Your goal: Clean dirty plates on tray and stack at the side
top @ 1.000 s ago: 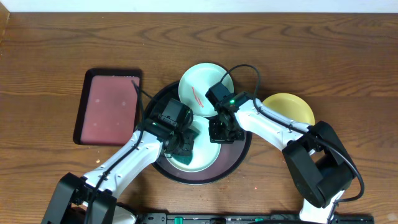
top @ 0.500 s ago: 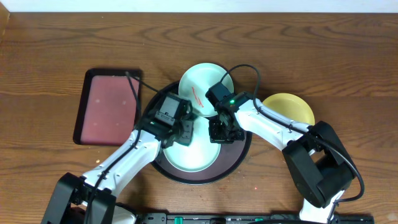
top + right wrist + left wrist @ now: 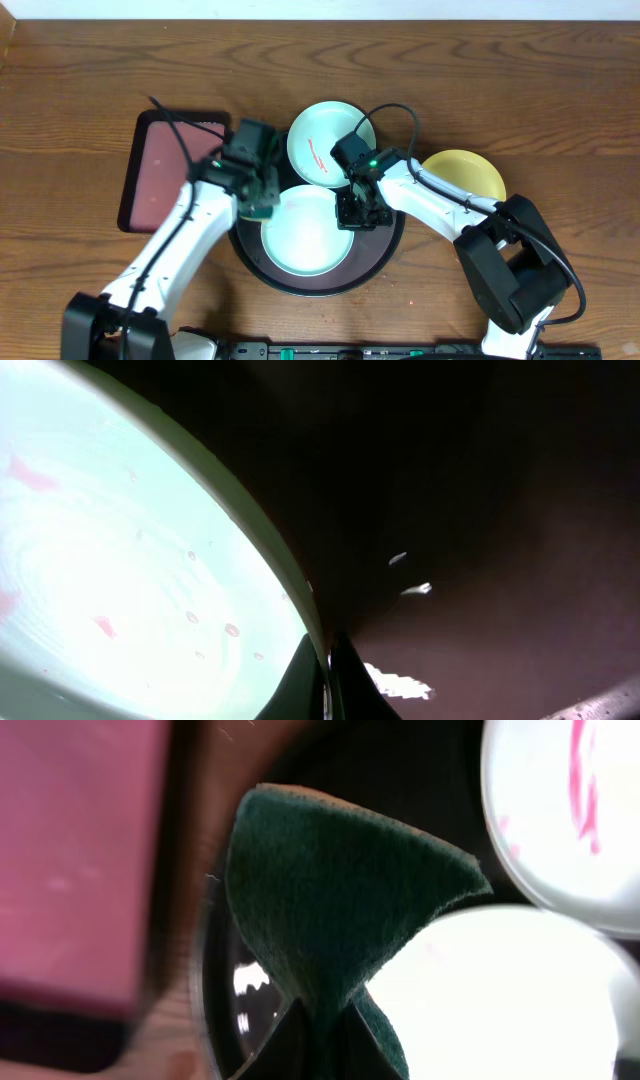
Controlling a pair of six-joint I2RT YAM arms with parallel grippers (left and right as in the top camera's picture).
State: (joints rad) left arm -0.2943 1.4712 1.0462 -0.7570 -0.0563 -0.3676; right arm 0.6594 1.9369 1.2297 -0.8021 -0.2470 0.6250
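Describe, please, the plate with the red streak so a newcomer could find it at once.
Find the round black tray in the middle of the table. Of the two mint plates there, it is the far plate, at the rim away from the robot. Only it shows a red streak; the near plate looks almost clean and the yellow plate sits off the tray.

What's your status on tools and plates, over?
Left tool shut on green pad at tray left edge. Right tool shut on near mint plate rim. Far mint plate red-smeared; yellow plate off tray. Nothing in the way.
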